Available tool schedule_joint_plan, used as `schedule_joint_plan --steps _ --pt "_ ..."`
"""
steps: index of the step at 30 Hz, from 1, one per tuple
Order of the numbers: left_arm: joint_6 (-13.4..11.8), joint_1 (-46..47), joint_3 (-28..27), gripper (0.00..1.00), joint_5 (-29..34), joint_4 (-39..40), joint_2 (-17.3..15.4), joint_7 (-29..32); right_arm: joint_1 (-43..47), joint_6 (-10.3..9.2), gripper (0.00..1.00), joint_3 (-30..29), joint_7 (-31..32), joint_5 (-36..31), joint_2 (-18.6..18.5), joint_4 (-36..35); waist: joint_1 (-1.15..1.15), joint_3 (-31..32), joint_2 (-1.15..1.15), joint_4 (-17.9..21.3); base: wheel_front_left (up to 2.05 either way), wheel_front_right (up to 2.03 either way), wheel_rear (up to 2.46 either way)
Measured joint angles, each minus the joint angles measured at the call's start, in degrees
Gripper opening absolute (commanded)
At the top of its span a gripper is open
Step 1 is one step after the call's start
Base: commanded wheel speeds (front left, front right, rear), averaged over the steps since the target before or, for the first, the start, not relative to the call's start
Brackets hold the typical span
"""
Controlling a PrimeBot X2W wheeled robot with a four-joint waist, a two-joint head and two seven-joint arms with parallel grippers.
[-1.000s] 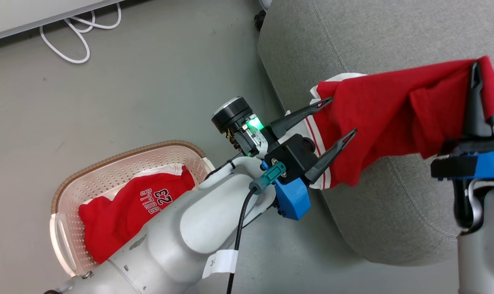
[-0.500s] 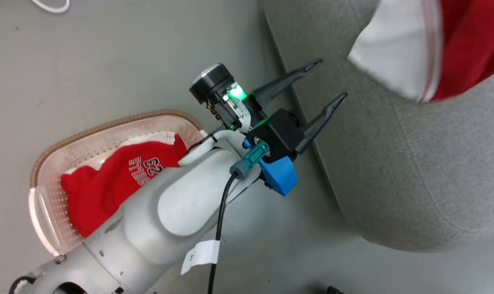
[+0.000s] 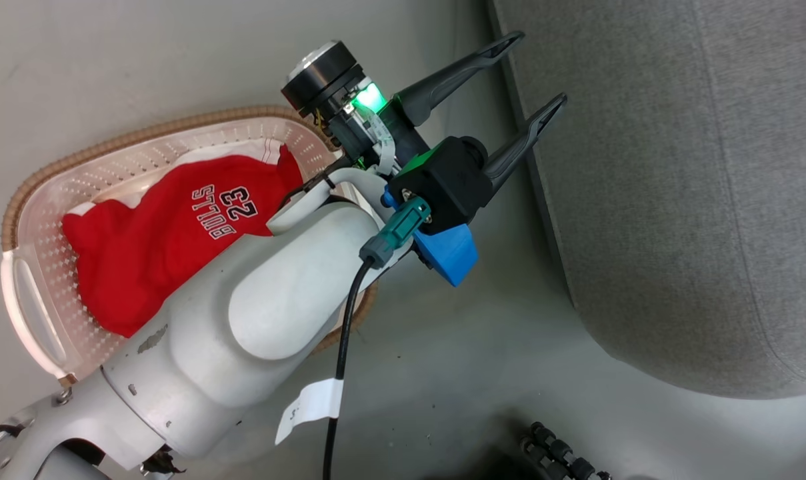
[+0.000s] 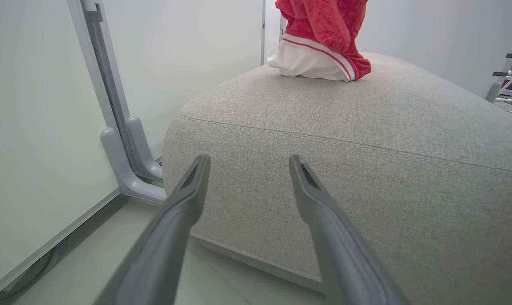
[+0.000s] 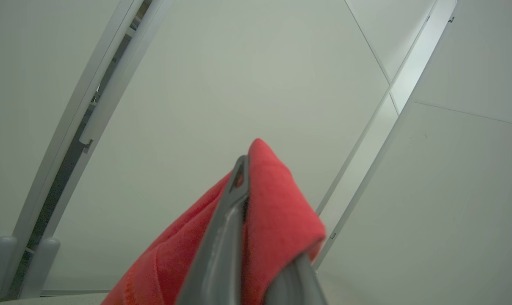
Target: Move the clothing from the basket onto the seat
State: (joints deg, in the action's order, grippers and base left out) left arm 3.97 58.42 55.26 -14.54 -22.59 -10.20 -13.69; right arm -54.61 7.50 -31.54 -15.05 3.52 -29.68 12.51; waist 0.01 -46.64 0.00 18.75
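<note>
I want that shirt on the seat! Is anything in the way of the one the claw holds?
Nothing visible is in the way. The shirt, held by the shut right claw, already touches the seat top.

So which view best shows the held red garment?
Left wrist view: the red garment hangs with its white-trimmed hem apparently resting on the grey seat. The right wrist view gives a close fold clamped in the right pincer.

The jersey (image 3: 136,267) was red, lettered "BULLS 23" in white. The basket (image 3: 39,280) was cream-white, dotted with perforations, its rim woven brown. A second garment (image 4: 323,21) was red, hemmed white with a thin red stripe; the seat (image 4: 366,148), plain grey.
</note>
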Motion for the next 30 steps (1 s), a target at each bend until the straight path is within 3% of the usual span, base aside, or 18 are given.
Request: schedule_joint_plan --steps 9,14,21,22,23,24,30 --pt "-0.42 1.66 0.69 1.0 0.62 2.15 -0.35 0.81 1.57 0.0 0.0 -0.31 0.0 -0.93 3.24 12.44 0.0 -4.22 0.0 -1.73 0.0 0.0 0.0" --pt "-0.74 1.67 0.67 1.0 0.63 2.57 -1.57 0.82 3.71 0.0 0.0 0.45 -0.01 -1.49 7.5 16.92 0.0 -5.36 0.0 -2.33 0.0 0.0 0.0" --pt "-0.99 1.79 0.79 1.0 0.58 3.03 -2.15 1.02 5.09 0.0 0.0 0.48 0.0 -1.36 10.34 21.3 0.0 -5.4 0.0 -2.75 0.0 0.0 0.0" --pt "-1.12 1.8 0.81 1.0 0.56 3.04 -2.24 1.03 5.18 0.0 0.22 0.21 0.0 -1.32 10.66 21.07 0.0 -5.22 0.0 -2.65 0.0 0.0 0.0" --pt "-1.22 1.8 0.82 1.0 0.56 3.03 -2.35 1.05 5.41 0.0 0.53 -0.03 0.0 -1.34 11.04 20.63 0.0 -4.96 0.0 -2.53 0.0 0.0 0.0" --pt "-1.38 1.8 0.88 1.0 0.48 3.03 -2.41 1.05 5.83 0.0 1.0 -0.08 0.0 -1.44 11.37 20.12 -0.01 -4.63 0.0 -2.41 0.0 0.0 0.0" --pt "-1.62 0.87 0.99 1.0 -0.56 2.5 -2.0 0.36 11.39 0.0 1.0 -1.24 0.0 -1.88 13.57 15.58 0.0 -1.55 0.0 -1.69 0.0 0.0 0.0"
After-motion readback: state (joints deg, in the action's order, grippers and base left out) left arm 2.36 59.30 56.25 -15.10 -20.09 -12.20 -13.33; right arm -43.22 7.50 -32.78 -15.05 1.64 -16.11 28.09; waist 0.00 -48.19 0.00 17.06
